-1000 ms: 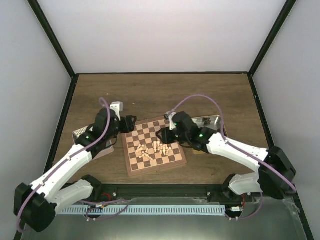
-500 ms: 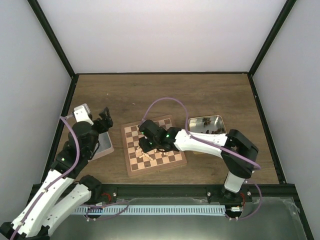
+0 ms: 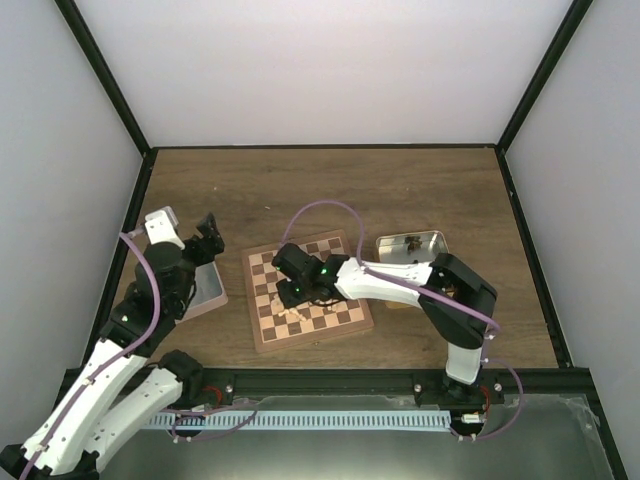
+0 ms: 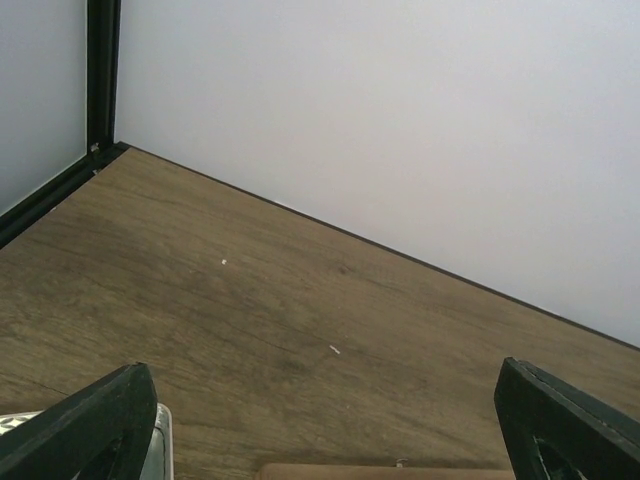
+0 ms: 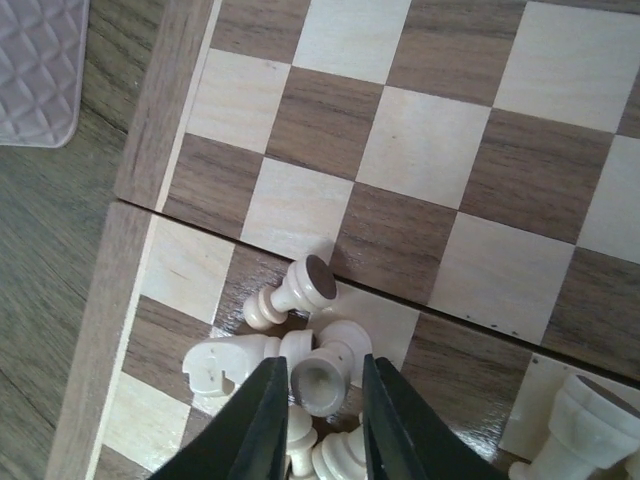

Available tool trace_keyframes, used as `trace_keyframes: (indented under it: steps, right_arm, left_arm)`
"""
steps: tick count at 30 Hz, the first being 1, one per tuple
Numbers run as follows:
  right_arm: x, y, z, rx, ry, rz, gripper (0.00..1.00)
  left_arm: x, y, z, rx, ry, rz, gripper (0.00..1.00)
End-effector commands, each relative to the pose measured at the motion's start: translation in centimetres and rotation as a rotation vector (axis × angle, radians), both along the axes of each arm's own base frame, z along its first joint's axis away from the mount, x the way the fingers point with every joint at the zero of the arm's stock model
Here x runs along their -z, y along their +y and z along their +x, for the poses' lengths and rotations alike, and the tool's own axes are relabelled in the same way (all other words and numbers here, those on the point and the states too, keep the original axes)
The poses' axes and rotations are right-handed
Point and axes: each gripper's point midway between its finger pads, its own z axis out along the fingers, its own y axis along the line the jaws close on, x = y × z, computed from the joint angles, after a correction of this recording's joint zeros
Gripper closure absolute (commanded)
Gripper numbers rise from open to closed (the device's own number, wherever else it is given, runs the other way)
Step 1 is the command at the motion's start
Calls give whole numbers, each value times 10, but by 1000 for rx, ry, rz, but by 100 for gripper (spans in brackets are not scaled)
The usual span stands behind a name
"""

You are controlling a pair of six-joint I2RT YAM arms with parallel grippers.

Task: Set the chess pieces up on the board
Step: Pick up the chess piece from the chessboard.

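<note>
Right, the right pincer [image 3: 291, 292] is down over the lower-left part of the board [image 3: 345, 316], which sits in the middle of the desk [image 3: 330, 190] between the two arms. In the wrist view its two black fingers [image 5: 262, 425] come up from the bottom edge, set narrow. One cream piece [image 5: 320, 383] lies right between the tips. The left finger looks to touch it, but whether it is truly pinched I cannot tell.

Around it, a heap of pale chess pieces [image 5: 335, 345] lies tumbled across the board's seam. A pawn [image 5: 292, 292] is on its side just above the fingers, and a knight [image 5: 222, 362] lies flat to the left. Another piece [image 5: 588, 425] lies on its side at lower right, apart from the heap.

Over on the left of the top view, the left pincer [image 3: 206, 236] hangs well apart from the board with its fingers spread wide. Its wrist camera catches just the two tips in the bottom corners, with wood grain between them. A silver tin [image 3: 207, 287] lies beside that arm. A second tin [image 3: 415, 248], with dark bits inside, sits just right of the board.
</note>
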Motion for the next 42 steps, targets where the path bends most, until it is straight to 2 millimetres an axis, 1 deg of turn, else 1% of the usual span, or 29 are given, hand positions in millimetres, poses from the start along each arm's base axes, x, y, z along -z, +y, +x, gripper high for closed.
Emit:
trace_keyframes:
  steps: [1, 5, 7, 10, 13, 17, 19, 21, 24, 28, 32, 33, 36, 38, 39, 42]
  right_arm:
    - [-10, 9, 6, 18, -17, 16, 80]
    - [-10, 7, 10, 37, -36, 8, 86]
    - [-13, 8, 13, 48, -52, 16, 88]
    - [-23, 5, 23, 91, -104, 24, 88]
    - [-39, 5, 34, 115, -173, 42, 88]
    - [-52, 5, 41, 130, -225, 55, 88]
    - [-57, 5, 43, 135, -234, 67, 89]
    - [-63, 5, 43, 139, -242, 86, 89]
    - [-71, 3, 43, 151, -243, 121, 89]
    - [-81, 0, 39, 145, -221, 186, 89]
    - [-83, -5, 35, 138, -167, 239, 89]
    - [-82, -6, 34, 140, -154, 250, 89]
    - [-81, -7, 32, 148, -117, 277, 89]
    - [-82, -5, 30, 153, -96, 301, 89]
    - [-81, -5, 29, 160, -85, 309, 89]
    - [-74, -6, 29, 194, -48, 319, 89]
  left_arm:
    - [-1, 0, 1, -1, -2, 10, 5]
    - [-8, -1, 0, 9, -13, 12, 5]
    - [-16, -3, -2, 28, -29, 7, 5]
    - [-32, -8, -3, 66, -57, 0, 4]
    - [-43, -10, -3, 80, -81, 12, 4]
    - [-38, -11, -1, 82, -68, 23, 4]
    - [-29, -16, -1, 106, -43, 10, 4]
    - [-15, -24, 0, 136, -9, -17, 4]
    - [19, -40, -1, 207, 66, -70, 7]
    - [65, -68, -3, 322, 164, -171, 17]
    - [104, -101, -13, 486, 243, -262, 24]
    - [111, -108, -16, 525, 253, -283, 26]
    - [124, -129, -25, 652, 261, -340, 28]
    - [134, -139, -32, 705, 283, -392, 29]
    - [141, -142, -36, 724, 304, -416, 29]
    - [148, -155, -47, 812, 322, -486, 31]
